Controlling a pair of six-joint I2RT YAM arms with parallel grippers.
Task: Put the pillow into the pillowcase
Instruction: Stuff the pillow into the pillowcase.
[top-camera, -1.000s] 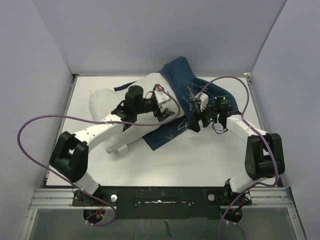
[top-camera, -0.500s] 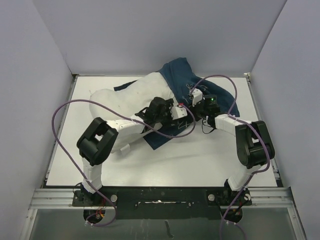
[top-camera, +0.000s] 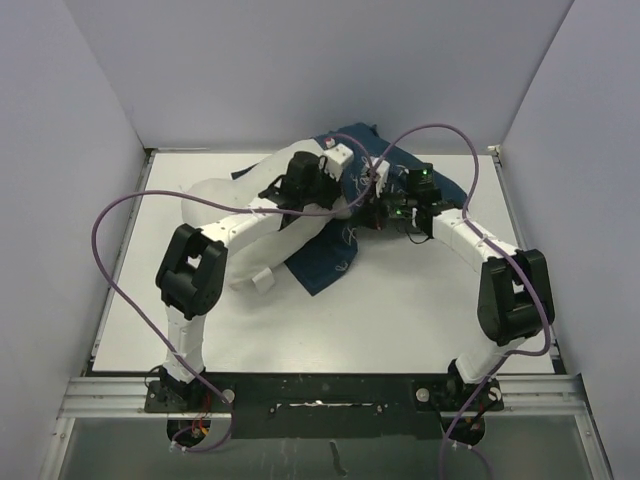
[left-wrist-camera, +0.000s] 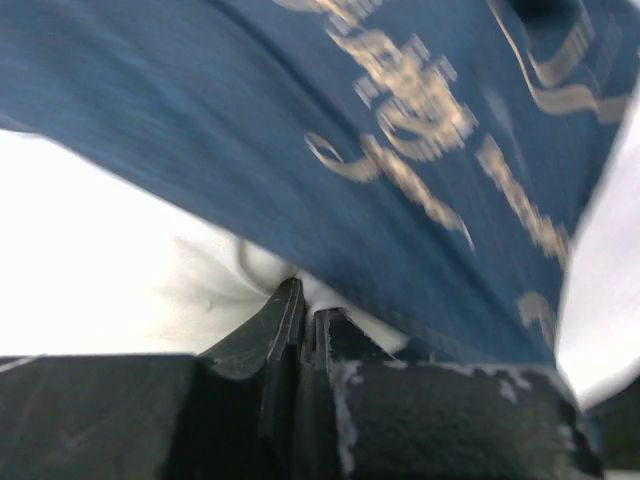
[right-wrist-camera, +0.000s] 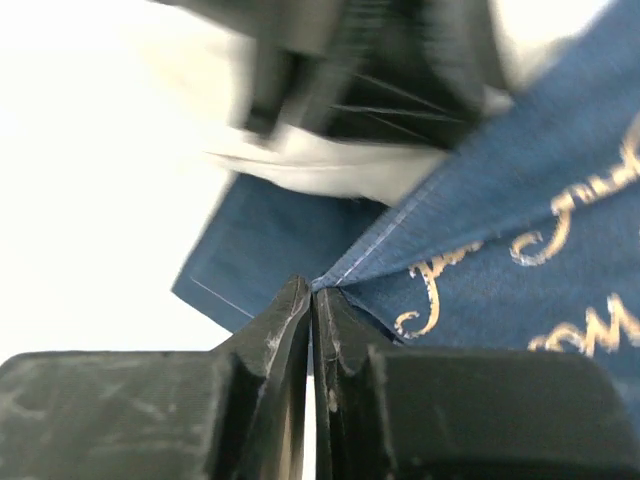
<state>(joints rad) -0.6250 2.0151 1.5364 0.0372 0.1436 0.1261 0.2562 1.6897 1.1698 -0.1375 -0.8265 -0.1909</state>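
Note:
The white pillow (top-camera: 220, 205) lies across the table's left middle, its right end under the navy pillowcase (top-camera: 335, 255). My left gripper (top-camera: 338, 200) reaches over the pillow to the pillowcase's edge. In the left wrist view it (left-wrist-camera: 305, 300) is shut on a fold of white pillow (left-wrist-camera: 120, 270) cloth just under the blue pillowcase (left-wrist-camera: 400, 150). My right gripper (top-camera: 368, 212) comes in from the right, close to the left one. The right wrist view shows it (right-wrist-camera: 313, 290) shut on the stitched hem of the pillowcase (right-wrist-camera: 520, 200).
Grey walls enclose the white table (top-camera: 420, 310) on three sides. Purple cables (top-camera: 110, 225) loop off both arms, one arching over the pillowcase. The left arm's wrist (right-wrist-camera: 370, 60) shows blurred at the top of the right wrist view.
Both grippers have gone from open to shut. Both arms have swung toward the back of the table, meeting at the pillowcase's edge. The pillowcase has bunched up toward the rear.

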